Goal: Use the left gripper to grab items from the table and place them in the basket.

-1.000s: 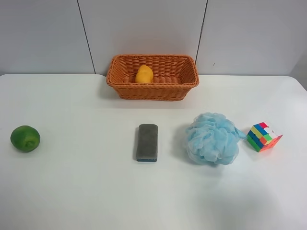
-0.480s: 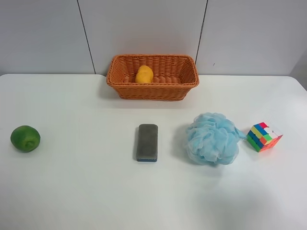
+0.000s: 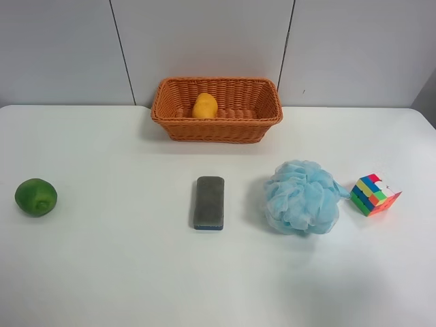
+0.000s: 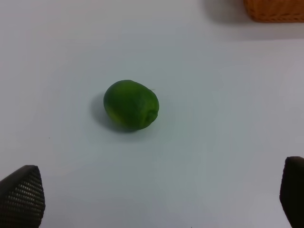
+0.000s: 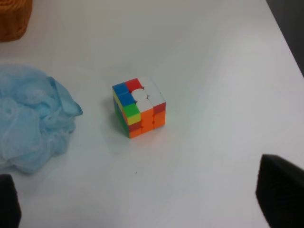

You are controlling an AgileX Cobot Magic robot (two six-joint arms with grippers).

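Both tools gape: left tool (image 4: 156, 199) short of green fruit (image 4: 131, 104), right tool (image 5: 142, 199) short of puzzle cube (image 5: 139, 107).

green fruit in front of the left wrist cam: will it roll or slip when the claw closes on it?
Probably apt to roll: the green fruit is rounded and sits free on the bare table, with nothing beside it to stop it. Its skin looks smooth and slightly glossy, so it may slip under an off-centre squeeze. It seems firm, not floppy. The left gripper stands open, fingertips wide apart.

We see only the black fingertips (image 4: 21, 197) of the left gripper (image 4: 156, 199); the basket (image 4: 275, 10) is cut off by the frame's edge, and the pouf (image 5: 33, 118) likewise in the right wrist view.
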